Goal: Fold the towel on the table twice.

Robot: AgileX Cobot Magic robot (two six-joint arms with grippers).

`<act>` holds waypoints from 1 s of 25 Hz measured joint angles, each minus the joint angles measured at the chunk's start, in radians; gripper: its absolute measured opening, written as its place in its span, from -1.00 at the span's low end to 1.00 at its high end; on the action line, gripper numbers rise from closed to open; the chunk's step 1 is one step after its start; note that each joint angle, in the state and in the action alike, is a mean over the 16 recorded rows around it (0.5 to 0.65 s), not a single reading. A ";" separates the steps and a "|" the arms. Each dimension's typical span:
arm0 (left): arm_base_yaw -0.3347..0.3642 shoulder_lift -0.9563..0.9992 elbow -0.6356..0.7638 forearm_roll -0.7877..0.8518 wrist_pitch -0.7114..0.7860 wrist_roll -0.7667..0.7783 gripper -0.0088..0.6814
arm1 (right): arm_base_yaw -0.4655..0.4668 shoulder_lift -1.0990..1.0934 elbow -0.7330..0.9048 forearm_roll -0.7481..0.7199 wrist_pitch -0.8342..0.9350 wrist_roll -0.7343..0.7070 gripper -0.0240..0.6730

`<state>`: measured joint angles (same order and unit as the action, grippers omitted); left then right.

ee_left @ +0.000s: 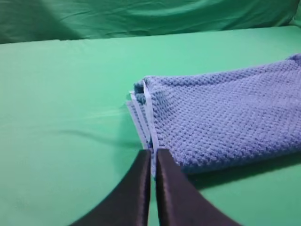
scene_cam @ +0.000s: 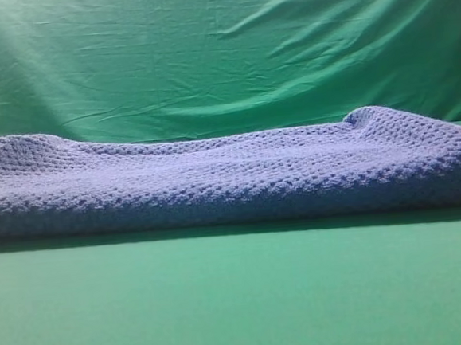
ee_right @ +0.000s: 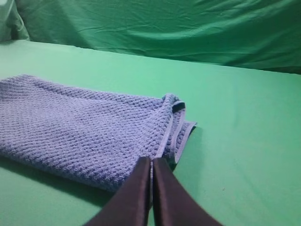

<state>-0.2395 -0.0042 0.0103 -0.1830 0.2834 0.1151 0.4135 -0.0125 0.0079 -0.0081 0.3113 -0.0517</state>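
- The towel (scene_cam: 230, 172) is seen lying across the green tabletop (scene_cam: 240, 299) as a long, low band, its far corners slightly raised at the left and right ends in the high view.
- In the left wrist view several pale hem layers (ee_left: 141, 117) are stacked at the towel's end, so at least one fold is judged to be already in place; whether the second is complete cannot be told from the layers alone.
- The left claw (ee_left: 153, 157) is shown with its two dark fingers pressed together, tips at the towel's near corner beside the stacked hems; no cloth is seen between the fingers, though a thin pinched edge cannot be ruled out.
- The right claw (ee_right: 151, 162) is likewise drawn narrow, fingers touching, tips at the near edge of the towel by the curled hem corner (ee_right: 178, 127); nothing is clearly held.
- Neither claw is visible in the high view.
- The step in hand is judged to be the pause at the two near corners, either just after a fold has been laid down or just before the next is taken up.
- If a further fold is required, both claws must be opened, all layers at each corner must be gathered together, and the edge must be lifted evenly so that the stacked hems are not pulled apart.
- The wrinkled green backdrop cloth (scene_cam: 221, 53) hangs behind the tabletop and is not involved.
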 joint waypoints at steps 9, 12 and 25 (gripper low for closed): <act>0.000 0.001 0.007 0.012 0.045 0.000 -0.97 | 0.000 0.000 0.018 -0.009 0.050 0.012 -0.93; 0.000 0.001 0.007 0.012 0.049 0.000 -0.97 | 0.000 0.000 0.018 -0.009 0.064 0.013 -0.93; 0.057 -0.001 0.007 0.013 0.049 0.000 -0.97 | -0.063 0.000 0.018 -0.009 0.068 0.013 -0.93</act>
<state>-0.1822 -0.0049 0.0170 -0.1704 0.3328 0.1151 0.3504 -0.0125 0.0261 -0.0171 0.3789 -0.0385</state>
